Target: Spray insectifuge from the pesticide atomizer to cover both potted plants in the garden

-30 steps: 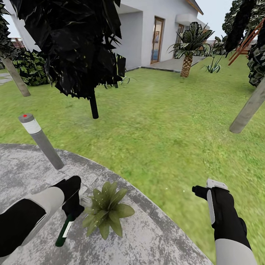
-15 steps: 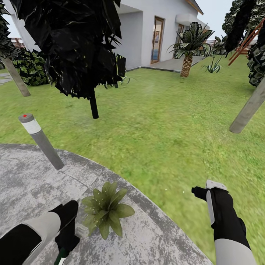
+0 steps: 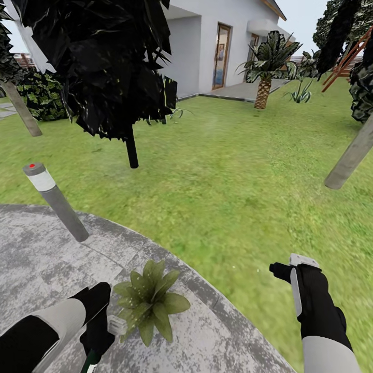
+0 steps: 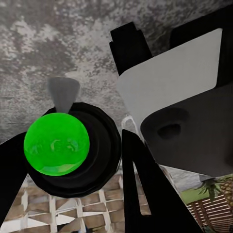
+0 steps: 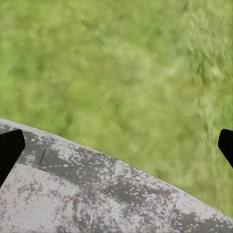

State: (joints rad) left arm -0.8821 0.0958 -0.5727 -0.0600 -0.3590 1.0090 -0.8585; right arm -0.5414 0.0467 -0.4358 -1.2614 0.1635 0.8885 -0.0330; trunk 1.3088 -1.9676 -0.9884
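Note:
My left gripper (image 3: 98,335) is shut on the pesticide atomizer (image 3: 89,362), low over the grey patio (image 3: 41,259). Its pale grey spray head (image 3: 117,325) sits just beside the leaves of one potted plant (image 3: 150,300), a green rosette near the patio's edge. In the left wrist view the atomizer's dark round body (image 4: 73,145) shows a bright green end, with the grey spray head (image 4: 165,82) beside it between black fingers. The second potted plant is out of view. My right gripper (image 3: 290,265) hangs open over the lawn; its fingertips (image 5: 9,148) stand wide apart above the patio rim.
A grey bollard lamp (image 3: 54,202) with a red dot leans at the patio's far left edge. A dark tree (image 3: 132,150) stands on the lawn beyond. A slanted grey trunk (image 3: 352,155) is at right, with a white house (image 3: 207,46) and a palm (image 3: 262,90) behind.
My left arm has dropped and pulled back with the atomizer, so most of the bottle has left the view. Its spray head now sits by the plant's leaves. The camera shifted slightly.

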